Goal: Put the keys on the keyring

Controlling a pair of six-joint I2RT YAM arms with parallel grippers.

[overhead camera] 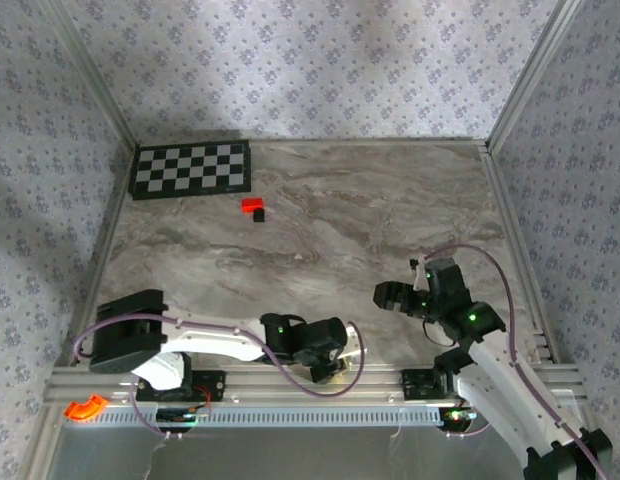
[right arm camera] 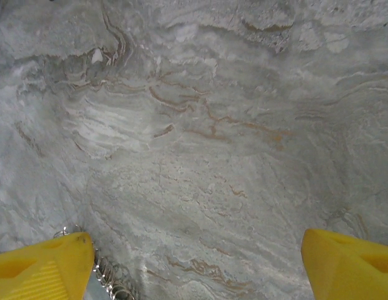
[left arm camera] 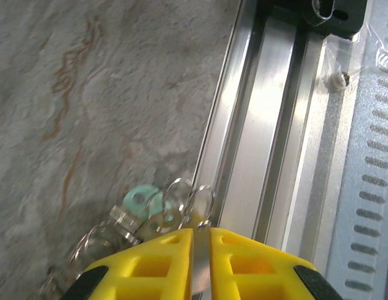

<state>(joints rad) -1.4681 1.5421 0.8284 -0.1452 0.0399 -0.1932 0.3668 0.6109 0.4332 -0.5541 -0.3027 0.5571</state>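
Left gripper (left arm camera: 201,232) is at the near edge of the table (left arm camera: 87,94), just beside the aluminium rail (left arm camera: 263,156). Its jaws are closing on the key (left arm camera: 201,269), a thin silvery strip seen edge-on. The keyring (left arm camera: 97,240) lies bunched on the table by the fingertips, next to green tags (left arm camera: 139,200). Right gripper (right arm camera: 197,262) hovers over marble further right, jaws released wide.

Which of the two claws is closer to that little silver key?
Left. The left gripper is closing on the key, its fingers nearly shut by the near rail. The right gripper hangs open over the table, farther back and to the right.
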